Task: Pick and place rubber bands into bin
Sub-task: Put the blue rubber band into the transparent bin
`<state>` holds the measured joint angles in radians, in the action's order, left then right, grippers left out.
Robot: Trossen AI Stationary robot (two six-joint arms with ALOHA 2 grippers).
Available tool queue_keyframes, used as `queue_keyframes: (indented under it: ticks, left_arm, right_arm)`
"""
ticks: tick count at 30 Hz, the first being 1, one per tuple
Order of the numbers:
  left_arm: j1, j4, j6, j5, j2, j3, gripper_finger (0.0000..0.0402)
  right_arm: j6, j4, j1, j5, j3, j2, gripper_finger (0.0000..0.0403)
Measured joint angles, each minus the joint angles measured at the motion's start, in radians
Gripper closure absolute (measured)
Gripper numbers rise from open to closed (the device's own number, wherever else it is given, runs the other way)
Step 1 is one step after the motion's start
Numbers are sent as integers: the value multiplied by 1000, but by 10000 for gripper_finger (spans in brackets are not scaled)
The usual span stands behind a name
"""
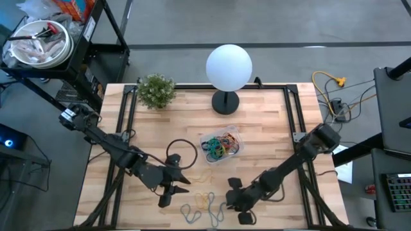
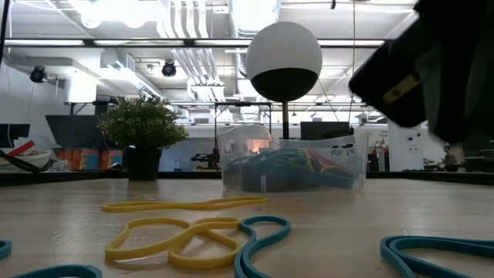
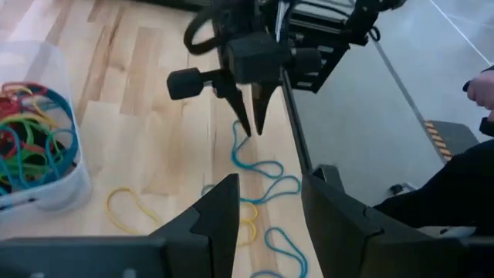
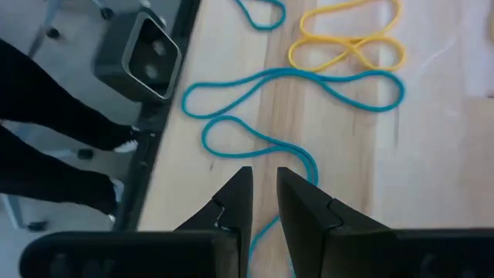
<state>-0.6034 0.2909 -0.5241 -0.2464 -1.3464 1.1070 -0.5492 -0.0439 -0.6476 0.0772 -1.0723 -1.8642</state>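
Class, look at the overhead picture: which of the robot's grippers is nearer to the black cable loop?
The left gripper: it sits just below the black cable loop. The right gripper is farther off, toward the table's other side.

Loose blue and yellow rubber bands (image 1: 204, 204) lie near the band-filled clear bin (image 1: 221, 146)
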Motion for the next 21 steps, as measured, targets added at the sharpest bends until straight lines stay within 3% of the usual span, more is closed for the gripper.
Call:
queue_keyframes:
  ticks: [8,21]
  left_arm:
    - [-30,0,-47,-29,-1,-12,277]
    - [-52,1,-50,-58,-8,-19,277]
  right_arm:
    - [5,-84,1,46,-104,-118,337]
    - [-53,-148,1,57,-136,-139,257]
